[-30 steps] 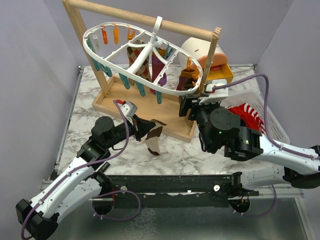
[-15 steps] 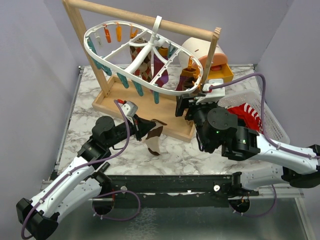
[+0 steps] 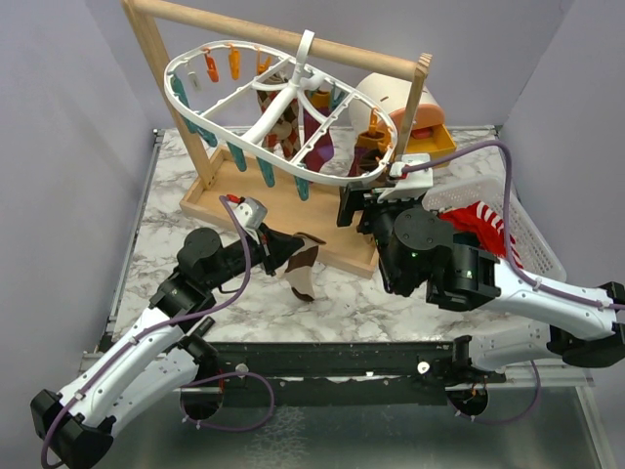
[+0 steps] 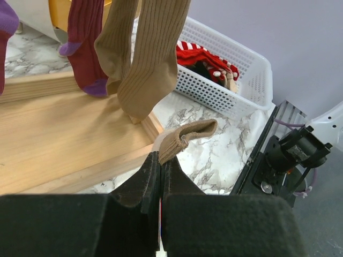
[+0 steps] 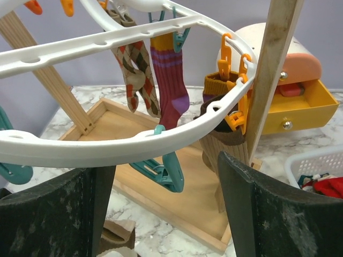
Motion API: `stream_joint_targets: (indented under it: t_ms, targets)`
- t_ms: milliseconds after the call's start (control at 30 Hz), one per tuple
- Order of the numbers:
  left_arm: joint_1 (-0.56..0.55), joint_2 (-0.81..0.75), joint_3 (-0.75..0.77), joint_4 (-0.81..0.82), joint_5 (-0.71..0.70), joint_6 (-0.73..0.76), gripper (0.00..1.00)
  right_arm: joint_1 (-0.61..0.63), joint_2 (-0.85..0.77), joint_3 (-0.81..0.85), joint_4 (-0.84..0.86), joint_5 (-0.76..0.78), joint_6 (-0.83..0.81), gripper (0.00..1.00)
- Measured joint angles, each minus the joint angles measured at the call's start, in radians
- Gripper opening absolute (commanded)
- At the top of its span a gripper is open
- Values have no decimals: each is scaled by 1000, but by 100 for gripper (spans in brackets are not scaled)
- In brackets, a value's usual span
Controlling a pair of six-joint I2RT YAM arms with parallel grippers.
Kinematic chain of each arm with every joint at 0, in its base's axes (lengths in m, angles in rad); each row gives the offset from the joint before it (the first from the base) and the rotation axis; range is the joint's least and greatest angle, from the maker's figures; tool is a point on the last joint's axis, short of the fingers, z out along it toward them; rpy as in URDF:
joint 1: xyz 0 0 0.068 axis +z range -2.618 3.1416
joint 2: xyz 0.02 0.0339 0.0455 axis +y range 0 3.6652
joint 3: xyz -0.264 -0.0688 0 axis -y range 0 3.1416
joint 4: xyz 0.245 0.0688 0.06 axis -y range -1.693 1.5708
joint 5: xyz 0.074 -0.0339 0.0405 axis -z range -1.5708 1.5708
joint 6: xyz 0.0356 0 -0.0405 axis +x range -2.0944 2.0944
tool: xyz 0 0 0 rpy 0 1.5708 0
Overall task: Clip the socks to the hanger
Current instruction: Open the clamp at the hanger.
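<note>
The white oval hanger hangs tilted from the wooden bar, and its rim crosses the right wrist view. My right gripper stands open just below that rim. A dangling teal clip hangs between its wide-apart fingers, untouched. On the hanger hang an argyle sock, a maroon sock and a brown sock under orange clips. My left gripper is shut on a tan-brown sock by its cuff, held up in front of the wooden tray.
A wooden bar-and-tray rack carries the hanger. At the right, a white slatted basket holds a red-and-white striped sock. A yellow drawer toy stands behind the rack's right post.
My right gripper has opened wider and shifted slightly left under the hanger rim. The hanger has swung a little. The left arm and its sock have stayed put.
</note>
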State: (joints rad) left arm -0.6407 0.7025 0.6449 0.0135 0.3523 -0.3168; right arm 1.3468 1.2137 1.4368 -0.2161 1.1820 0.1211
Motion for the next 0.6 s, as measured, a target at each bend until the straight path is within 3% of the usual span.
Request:
stream_joint_targets:
  t_ms: [600]
  targets:
    - [0, -5, 0, 7, 3, -4, 0, -1, -58, -51, -67, -40, 101, 82]
